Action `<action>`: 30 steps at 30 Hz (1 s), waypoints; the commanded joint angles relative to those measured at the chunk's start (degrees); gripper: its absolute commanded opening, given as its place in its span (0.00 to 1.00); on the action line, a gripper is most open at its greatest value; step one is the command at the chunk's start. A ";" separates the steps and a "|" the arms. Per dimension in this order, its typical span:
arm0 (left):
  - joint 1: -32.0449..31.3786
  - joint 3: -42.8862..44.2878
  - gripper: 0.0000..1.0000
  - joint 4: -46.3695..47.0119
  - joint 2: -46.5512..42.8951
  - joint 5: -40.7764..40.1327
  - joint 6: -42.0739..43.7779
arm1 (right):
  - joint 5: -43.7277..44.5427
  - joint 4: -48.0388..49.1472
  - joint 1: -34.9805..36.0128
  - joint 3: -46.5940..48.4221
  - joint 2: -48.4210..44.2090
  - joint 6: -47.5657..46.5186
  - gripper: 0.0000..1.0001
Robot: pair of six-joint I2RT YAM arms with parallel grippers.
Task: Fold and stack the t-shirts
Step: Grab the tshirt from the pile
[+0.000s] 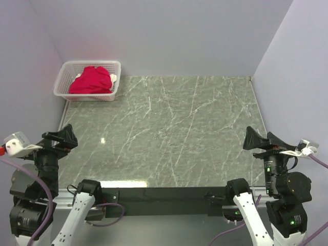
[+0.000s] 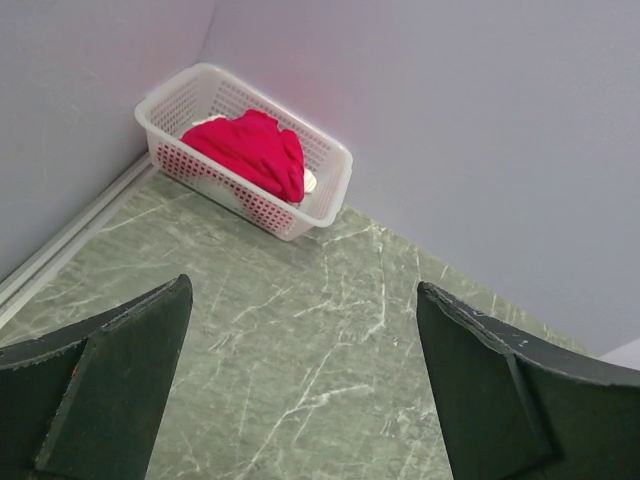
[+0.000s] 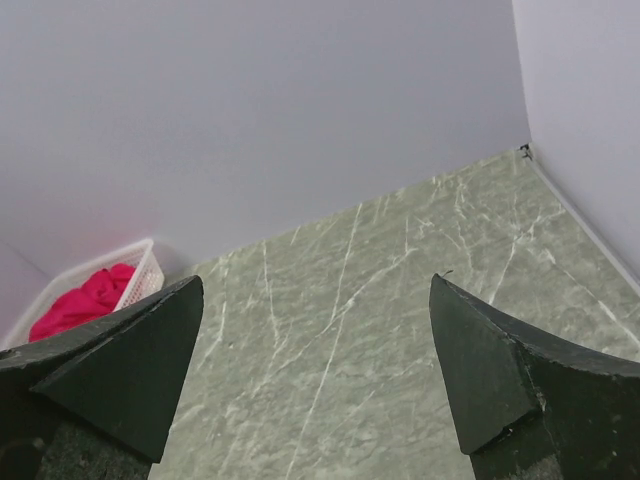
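Observation:
A bright red t-shirt (image 1: 92,80) lies crumpled in a white lattice basket (image 1: 62,81) at the far left corner of the table. It also shows in the left wrist view (image 2: 250,150) and, small, in the right wrist view (image 3: 78,302). A bit of white cloth peeks out beside it (image 1: 114,78). My left gripper (image 1: 65,137) is open and empty at the near left, far from the basket. My right gripper (image 1: 259,138) is open and empty at the near right. In the wrist views both left gripper (image 2: 303,290) and right gripper (image 3: 315,285) hold nothing.
The green marble tabletop (image 1: 169,128) lies between the arms and the basket. Pale walls (image 1: 169,36) close in the back and both sides. A black bar (image 1: 164,195) runs along the near edge between the arm bases.

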 commanded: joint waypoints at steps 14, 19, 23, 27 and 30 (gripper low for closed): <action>-0.22 -8.14 0.99 17.91 27.87 8.14 -4.89 | -6.67 5.82 2.05 -12.04 3.79 0.10 1.00; 1.10 -2.36 0.98 26.27 44.66 7.00 -3.75 | -9.75 5.38 1.96 -14.58 8.01 -1.31 1.00; 6.36 3.89 0.94 31.02 57.82 7.61 -4.45 | -11.07 7.49 2.22 -17.57 6.09 -1.66 1.00; 12.15 10.48 0.91 34.19 68.22 6.57 -4.63 | -10.46 8.55 2.84 -20.04 2.84 -2.19 1.00; 14.46 18.63 0.88 34.81 76.83 6.03 -4.19 | -10.37 8.37 3.01 -20.39 2.13 -2.37 1.00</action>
